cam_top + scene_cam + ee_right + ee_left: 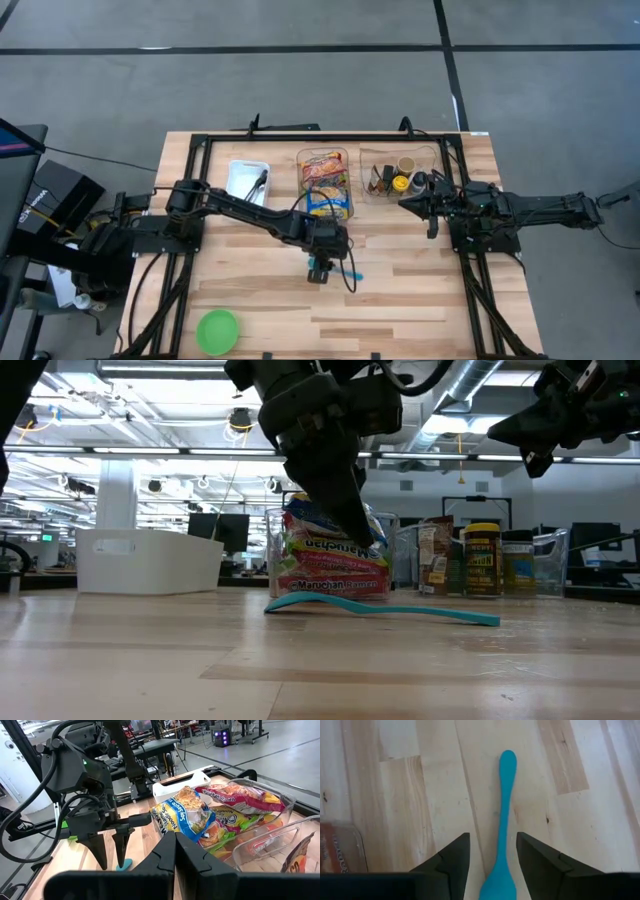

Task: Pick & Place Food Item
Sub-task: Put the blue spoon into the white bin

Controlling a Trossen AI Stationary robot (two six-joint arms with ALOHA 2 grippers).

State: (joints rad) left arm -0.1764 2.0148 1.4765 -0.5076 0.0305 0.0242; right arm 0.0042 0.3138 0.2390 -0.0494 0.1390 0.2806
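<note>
A blue spoon (505,805) lies flat on the wooden table (420,290), near its middle; it also shows in the low view (400,609) and the high view (347,272). My left gripper (492,837) is open just above the spoon's wider end, one finger on either side of it, touching nothing. It also shows in the right wrist view (111,851). My right gripper (175,837) is shut and empty, held up in the air beside the right clear bin (400,175).
A clear bin of noodle packets (325,185) stands at the far middle. The right clear bin holds jars and bottles. A white bin (247,180) stands at the far left. A green plate (217,330) lies near the front left edge.
</note>
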